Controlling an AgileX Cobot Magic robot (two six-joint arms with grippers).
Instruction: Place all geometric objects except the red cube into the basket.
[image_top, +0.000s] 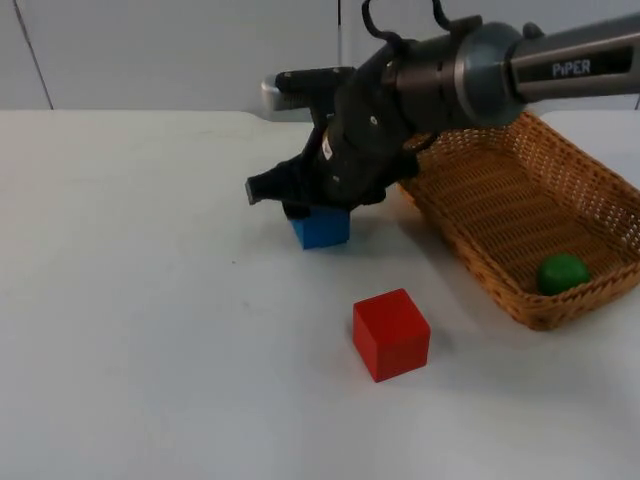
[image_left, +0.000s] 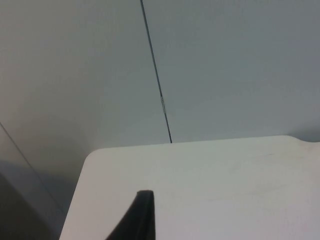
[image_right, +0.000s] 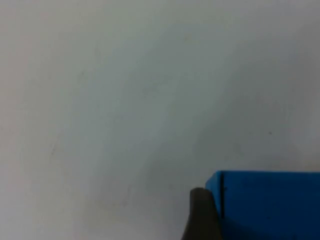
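Observation:
A blue cube (image_top: 322, 228) rests on the white table left of the wicker basket (image_top: 470, 258). My right gripper (image_top: 303, 211) reaches down over the cube's far left side and is closed on it. In the right wrist view one black fingertip (image_right: 202, 215) presses against the side of the blue cube (image_right: 270, 200). A green ball (image_top: 562, 272) lies inside the basket at its near end. The red cube (image_top: 391, 333) stands alone in front of the blue one. The left arm waits off to the side; its fingertip (image_left: 141, 215) hangs over a table corner.
The grey partition wall (image_top: 180, 50) closes off the table's far edge. The basket lies diagonally along the right side, close behind the right arm's wrist. Open white table (image_top: 130, 300) spreads to the left and front of the cubes.

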